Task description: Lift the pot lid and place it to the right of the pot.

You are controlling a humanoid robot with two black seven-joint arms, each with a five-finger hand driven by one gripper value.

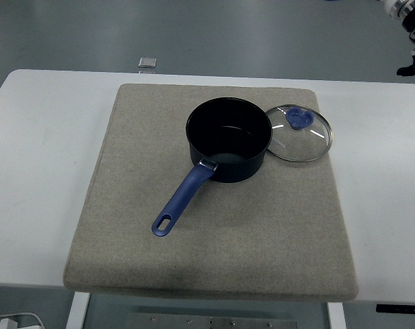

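A dark blue pot stands open on a beige mat, its blue handle pointing to the near left. The glass lid with a blue knob lies flat on the mat to the right of the pot, its rim touching or very close to the pot's side. Only a black and silver part of my right arm shows at the top right corner; the hand itself is out of the picture. My left arm is out of view.
The mat covers the middle of the white table. A small grey square object lies at the table's far edge, behind the mat's left corner.
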